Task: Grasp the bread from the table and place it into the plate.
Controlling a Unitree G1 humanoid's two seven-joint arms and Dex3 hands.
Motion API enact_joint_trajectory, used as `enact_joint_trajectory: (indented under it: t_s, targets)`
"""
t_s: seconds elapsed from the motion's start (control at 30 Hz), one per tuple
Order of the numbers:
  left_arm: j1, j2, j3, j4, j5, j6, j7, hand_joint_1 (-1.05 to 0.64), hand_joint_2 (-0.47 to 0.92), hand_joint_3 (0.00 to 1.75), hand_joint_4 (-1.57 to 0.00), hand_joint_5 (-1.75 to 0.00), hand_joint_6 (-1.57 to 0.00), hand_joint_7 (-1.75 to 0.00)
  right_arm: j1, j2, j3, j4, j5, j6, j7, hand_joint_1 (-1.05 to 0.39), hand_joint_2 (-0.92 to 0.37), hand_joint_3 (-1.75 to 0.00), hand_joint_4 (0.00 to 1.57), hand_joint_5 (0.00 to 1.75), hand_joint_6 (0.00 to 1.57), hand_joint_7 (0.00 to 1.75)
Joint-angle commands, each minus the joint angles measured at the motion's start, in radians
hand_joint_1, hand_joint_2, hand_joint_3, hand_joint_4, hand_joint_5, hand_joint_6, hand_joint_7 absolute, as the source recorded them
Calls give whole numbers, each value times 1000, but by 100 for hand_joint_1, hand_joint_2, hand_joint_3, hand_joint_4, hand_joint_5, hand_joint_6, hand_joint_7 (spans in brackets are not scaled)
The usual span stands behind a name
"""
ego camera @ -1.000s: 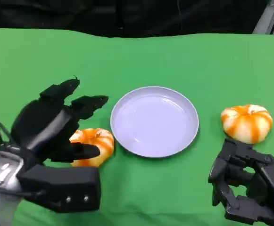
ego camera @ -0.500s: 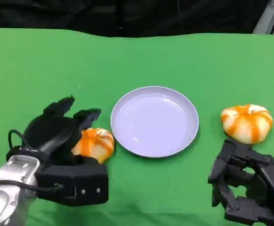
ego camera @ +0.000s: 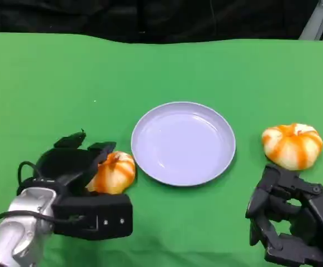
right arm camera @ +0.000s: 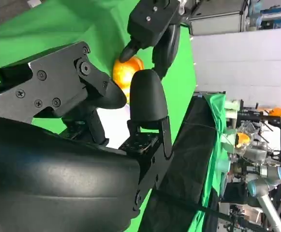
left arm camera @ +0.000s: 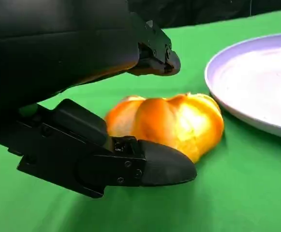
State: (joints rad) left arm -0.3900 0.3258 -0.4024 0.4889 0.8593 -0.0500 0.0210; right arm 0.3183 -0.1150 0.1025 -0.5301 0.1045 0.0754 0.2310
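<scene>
The left hand (ego camera: 75, 167) has its fingers spread around the bread (ego camera: 112, 172) but not yet closed on it, so the round loaf could roll away toward the plate (ego camera: 183, 143) mid-counter. The right hand (ego camera: 288, 219) hovers curled and empty near the counter's front edge, beside a 2nd bread (ego camera: 292, 144).

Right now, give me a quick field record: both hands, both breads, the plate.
left hand: fingers either side of the left bread, not closed on it
left bread: on the table, just left of the plate
right hand: held well above the table, near the table's front edge, holding nothing
right bread: on the table, right of the plate, untouched
plate: centre, nothing in it
</scene>
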Motion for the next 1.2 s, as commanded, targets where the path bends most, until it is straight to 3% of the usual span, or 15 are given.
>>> enact_joint_trajectory:
  t_s: [0.03, 0.37, 1.2]
  targets:
    - [-35, -8, -21, 54, -11, 2, 27, -98, 92, 53, 0, 0, -22, -1, 8, -9, -5, -13, 1, -6, -3, -6, -68, -106, 74, 175, 63, 158]
    - [-73, -45, -60, 112, -42, 21, 10, -95, 92, 57, 0, 0, -19, 0, 9, -9, -8, -12, 11, -9, 2, -4, -67, -108, 75, 175, 63, 160]
    - [-84, -63, -70, 178, -108, 71, -3, -88, 92, 68, 0, 0, -20, 0, 13, -8, -16, -12, 22, -16, 5, -4, -68, -106, 74, 175, 63, 159]
